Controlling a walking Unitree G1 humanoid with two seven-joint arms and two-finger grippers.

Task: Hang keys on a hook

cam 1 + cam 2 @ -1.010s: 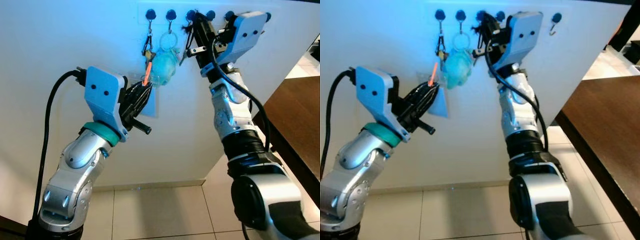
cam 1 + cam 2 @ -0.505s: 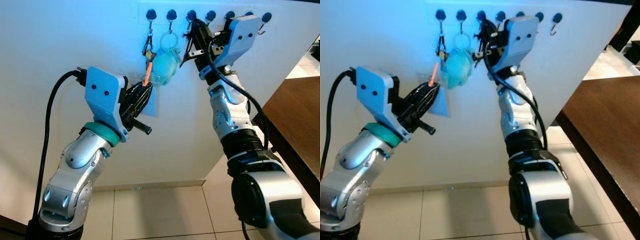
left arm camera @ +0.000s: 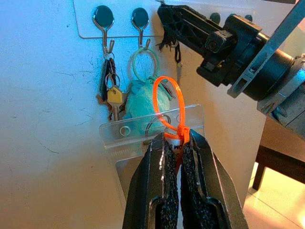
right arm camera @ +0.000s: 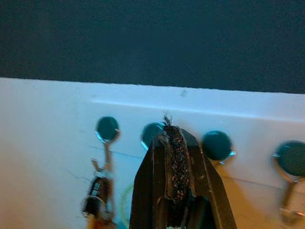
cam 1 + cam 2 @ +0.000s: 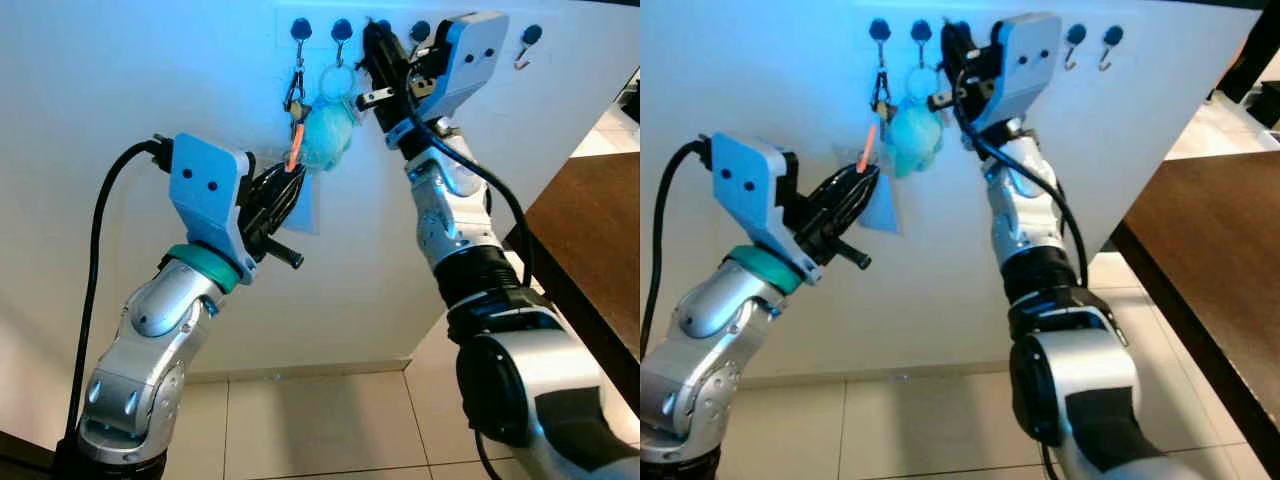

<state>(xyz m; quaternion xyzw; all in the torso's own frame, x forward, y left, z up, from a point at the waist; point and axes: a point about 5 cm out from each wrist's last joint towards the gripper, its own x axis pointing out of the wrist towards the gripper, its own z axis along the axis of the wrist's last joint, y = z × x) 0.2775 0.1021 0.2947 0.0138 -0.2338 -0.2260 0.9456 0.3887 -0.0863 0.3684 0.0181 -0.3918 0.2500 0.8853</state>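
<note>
We get a strong blue cast on the wall (image 5: 120,90), head views sharp, right wrist view soft and dark up top.

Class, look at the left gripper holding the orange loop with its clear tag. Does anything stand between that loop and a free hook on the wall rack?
Yes. The right gripper is raised against the hook rack, beside the teal keychain, crossing the way from the orange loop in the left gripper to the free hooks.
</note>
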